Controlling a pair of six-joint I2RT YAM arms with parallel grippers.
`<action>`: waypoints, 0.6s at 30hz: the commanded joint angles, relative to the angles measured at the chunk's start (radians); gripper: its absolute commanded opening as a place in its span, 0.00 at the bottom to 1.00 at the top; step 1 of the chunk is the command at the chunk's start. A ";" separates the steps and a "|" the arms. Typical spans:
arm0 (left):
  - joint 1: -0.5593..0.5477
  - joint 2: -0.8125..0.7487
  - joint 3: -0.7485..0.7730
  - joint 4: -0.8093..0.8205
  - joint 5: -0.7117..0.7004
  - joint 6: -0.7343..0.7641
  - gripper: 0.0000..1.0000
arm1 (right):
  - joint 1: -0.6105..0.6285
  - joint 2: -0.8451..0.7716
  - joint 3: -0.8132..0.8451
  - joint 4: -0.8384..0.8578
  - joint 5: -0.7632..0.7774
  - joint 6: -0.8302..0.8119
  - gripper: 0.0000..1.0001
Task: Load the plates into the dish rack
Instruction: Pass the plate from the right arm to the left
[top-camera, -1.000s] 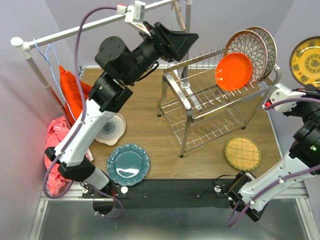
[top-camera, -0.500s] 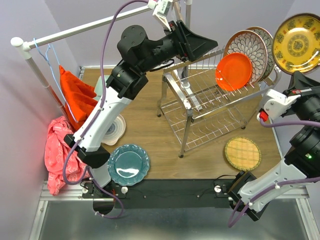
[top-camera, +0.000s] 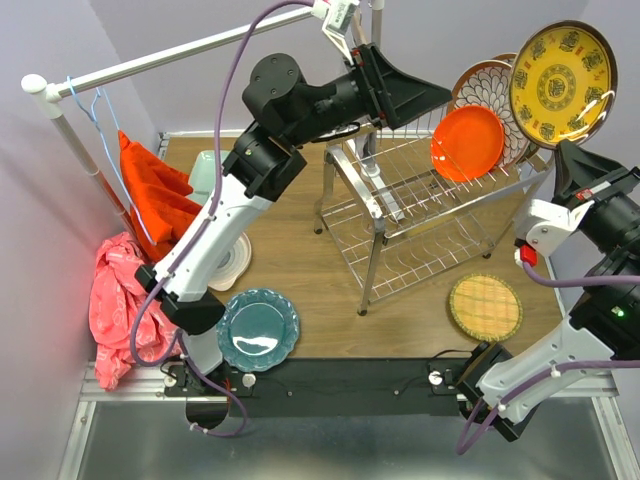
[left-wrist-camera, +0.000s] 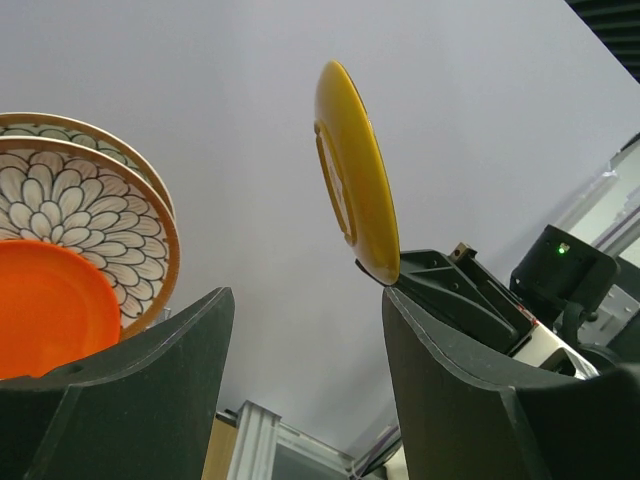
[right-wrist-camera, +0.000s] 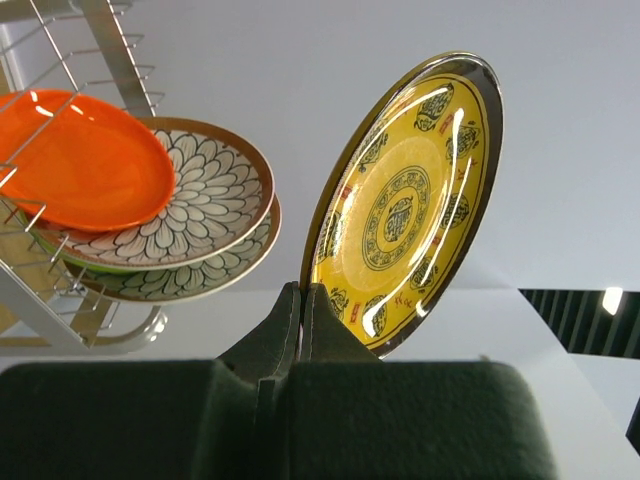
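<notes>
High at the one o'clock corner of the top view, my right end effector (right-wrist-camera: 302, 300) is clamped tight on the lower rim of the dark-yellow plate (top-camera: 562, 85). It holds the plate on edge in the air, above and just to the three o'clock side of the dish rack (top-camera: 420, 200). My left end effector (left-wrist-camera: 305, 330) hangs near the rack's top at twelve o'clock with its fingers wide apart and nothing between them.

My main worry is the grip. Only a thin pinch on the rim carries a glossy plate, so I judge it could swivel in the fingers or slip out and drop onto the rack or the worktop (top-camera: 300, 250). The floral plates (right-wrist-camera: 200, 190) and the orange plate (top-camera: 467, 142) already lean in the upper tier close by. A careless approach could knock them, or miss between the prongs. The two end effectors are also near each other, so they could clash.

I cannot see how deep the rim sits in the fingers, nor any free slot behind the floral plates. A pale plate (top-camera: 232, 265) at nine o'clock is partly hidden under the left arm (top-camera: 215, 235). The teal plate (top-camera: 258, 330) and woven plate (top-camera: 485, 307) lie on the worktop, not yet loaded
</notes>
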 joint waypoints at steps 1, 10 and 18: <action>-0.032 0.035 0.053 0.035 0.031 -0.041 0.70 | -0.009 -0.001 -0.013 -0.035 -0.103 -0.016 0.01; -0.088 0.066 0.088 0.075 -0.015 -0.087 0.70 | -0.009 -0.040 -0.119 -0.035 -0.115 -0.092 0.00; -0.136 0.090 0.085 0.038 -0.093 -0.121 0.70 | -0.009 -0.079 -0.219 -0.035 -0.123 -0.186 0.00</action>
